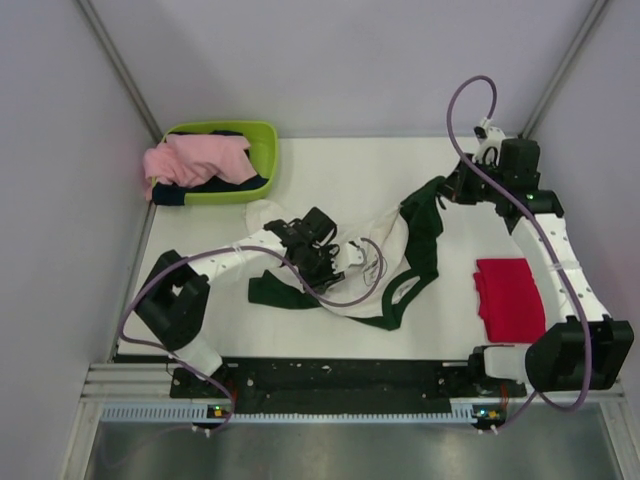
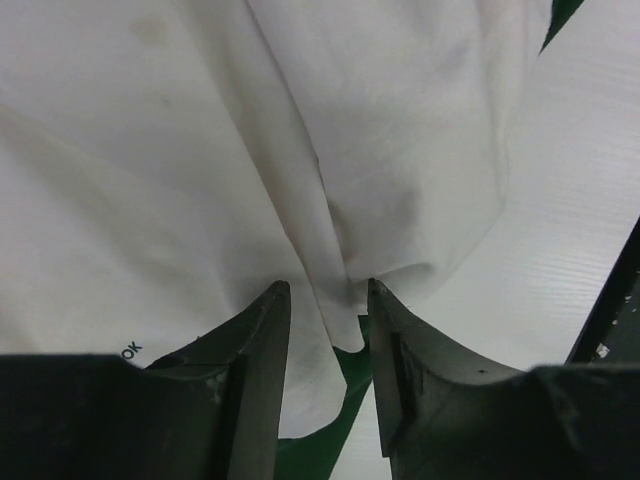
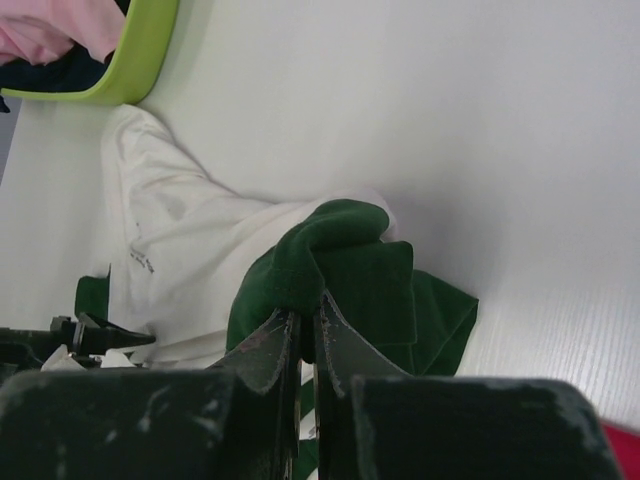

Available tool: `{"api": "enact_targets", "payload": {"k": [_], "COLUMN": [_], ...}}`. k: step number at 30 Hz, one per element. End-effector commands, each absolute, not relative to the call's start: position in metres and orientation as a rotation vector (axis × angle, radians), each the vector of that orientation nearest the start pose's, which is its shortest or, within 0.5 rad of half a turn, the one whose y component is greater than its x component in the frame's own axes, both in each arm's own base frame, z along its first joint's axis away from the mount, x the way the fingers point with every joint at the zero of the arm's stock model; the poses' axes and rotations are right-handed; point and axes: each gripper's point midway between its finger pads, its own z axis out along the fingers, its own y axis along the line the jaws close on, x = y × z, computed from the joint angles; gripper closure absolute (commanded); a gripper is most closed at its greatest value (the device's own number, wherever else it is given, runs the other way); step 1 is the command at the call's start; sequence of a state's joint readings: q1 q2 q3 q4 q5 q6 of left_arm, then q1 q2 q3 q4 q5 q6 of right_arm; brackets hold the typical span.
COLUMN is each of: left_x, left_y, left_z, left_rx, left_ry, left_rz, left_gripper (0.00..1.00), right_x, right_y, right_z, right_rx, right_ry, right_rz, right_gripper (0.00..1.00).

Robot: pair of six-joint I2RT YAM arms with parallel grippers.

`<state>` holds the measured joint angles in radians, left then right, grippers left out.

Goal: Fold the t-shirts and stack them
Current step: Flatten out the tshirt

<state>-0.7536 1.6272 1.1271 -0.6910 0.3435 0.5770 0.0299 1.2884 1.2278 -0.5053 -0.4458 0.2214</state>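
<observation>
Top external view: your right gripper [image 1: 452, 189] clenches the white t-shirt's [image 1: 385, 255] green sleeve [image 1: 428, 215]; your left gripper [image 1: 338, 268] is closing on its body

A white t-shirt [image 1: 375, 262] with dark green sleeves and dark green neck trim, a line of small black lettering printed on its white cloth, spreads over a white table [image 1: 330, 165]; beside it a plain red t-shirt [image 1: 510, 298], without pattern; at the far corner a lime-green basket [image 1: 262, 150] filled with pink cloth [image 1: 195, 160] over a dark navy garment [image 1: 238, 181]; the black left gripper [image 2: 328, 345] and black right gripper [image 3: 307, 345], on arms of black and white, trail pale purple cables [image 1: 465, 95]
</observation>
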Motion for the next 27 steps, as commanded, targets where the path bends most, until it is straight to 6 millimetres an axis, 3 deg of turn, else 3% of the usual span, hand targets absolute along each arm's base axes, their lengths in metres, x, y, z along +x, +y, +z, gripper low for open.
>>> {"api": "enact_targets", "payload": {"k": [1,11,12,14,16,19,22,27], "left_x": [0.234,0.226,0.225,0.227,0.24,0.274,0.31,0.342], "left_y": [-0.256,-0.235,-0.234,-0.232,-0.23,-0.224,-0.21,-0.159], "left_z": [0.06,0.048,0.049,0.052,0.063,0.106,0.178,0.284], "left_rx": [1.812,1.873,1.876,1.875,1.822,1.677,1.495,1.245], "left_ry": [2.058,2.113,2.116,2.121,2.131,2.142,2.124,2.042], "left_rz": [-0.423,-0.352,-0.354,-0.331,-0.254,-0.146,-0.098,0.015], "left_gripper": [0.59,0.66,0.73,0.98,1.0,1.0,1.0,1.0], "right_x": [0.363,0.36,0.359,0.358,0.357,0.355,0.354,0.352], "right_y": [0.095,0.093,0.093,0.091,0.087,0.079,0.072,0.045], "right_z": [0.282,0.294,0.296,0.302,0.311,0.337,0.371,0.429], "right_rx": [-0.087,-0.102,-0.102,-0.103,-0.099,-0.104,-0.103,-0.077], "right_ry": [2.036,2.003,1.995,1.98,1.957,1.897,1.83,1.72], "right_rz": [0.618,0.602,0.598,0.578,0.549,0.493,0.467,0.4], "right_gripper": [1.0,1.0,1.0,1.0,1.0,1.0,1.0,1.0]}}
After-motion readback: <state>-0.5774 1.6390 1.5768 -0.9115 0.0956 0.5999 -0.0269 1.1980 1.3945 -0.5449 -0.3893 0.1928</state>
